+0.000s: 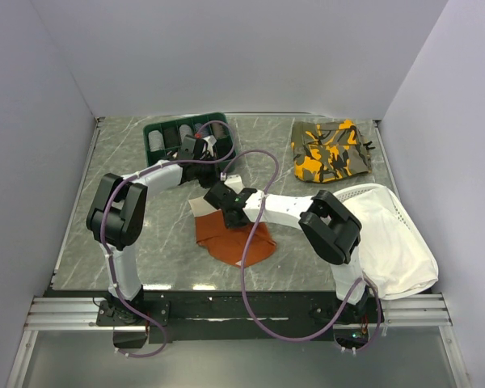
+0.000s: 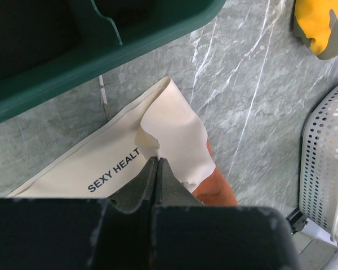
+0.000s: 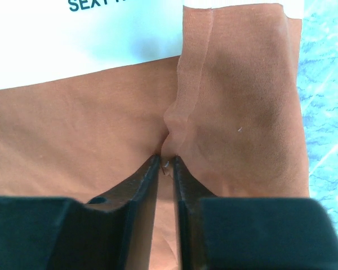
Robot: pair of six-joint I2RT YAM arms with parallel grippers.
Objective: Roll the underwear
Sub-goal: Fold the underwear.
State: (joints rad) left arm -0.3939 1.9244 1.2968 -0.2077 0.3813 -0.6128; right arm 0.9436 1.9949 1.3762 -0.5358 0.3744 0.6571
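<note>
Right gripper [image 3: 166, 163] narrowly pinches rust-orange fabric underwear [image 3: 90, 129]; the thin pucker may slip free. Left gripper [image 2: 158, 163] closed, grasp unclear.

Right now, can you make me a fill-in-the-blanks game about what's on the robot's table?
The left pincer and right pincer both pinch the ___.
The tray behind them is dark ___.
The camouflage garment lies far back on the ___ side.
Missing words: underwear, green, right.
</note>
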